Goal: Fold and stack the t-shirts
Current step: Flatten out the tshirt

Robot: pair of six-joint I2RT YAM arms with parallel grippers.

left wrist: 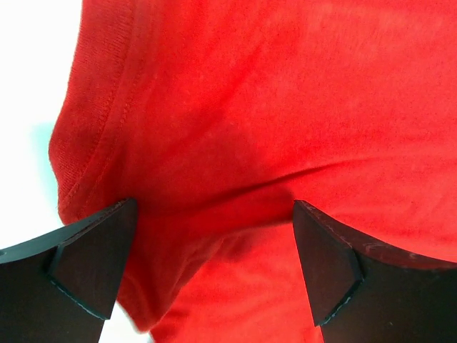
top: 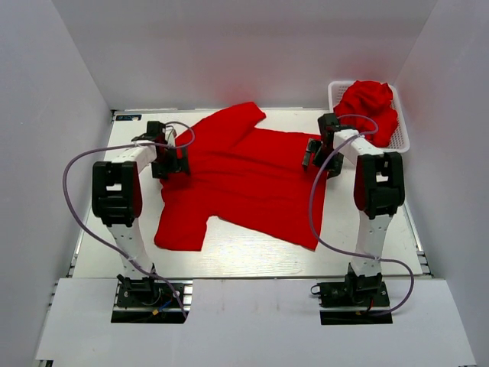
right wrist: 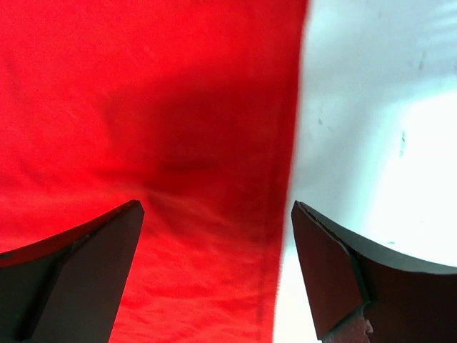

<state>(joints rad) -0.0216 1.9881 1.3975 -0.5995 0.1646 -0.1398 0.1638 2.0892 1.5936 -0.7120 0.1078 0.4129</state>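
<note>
Left pincer and right pincer gape empty over the limp, light bright red cloth t-shirt; its hem between their fingers suits pinching.

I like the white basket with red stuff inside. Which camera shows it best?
The top external view: the white basket sits by the table's far right corner, red cloth heaped inside. Both wrist views miss it, showing the spread t-shirt and table instead.
</note>
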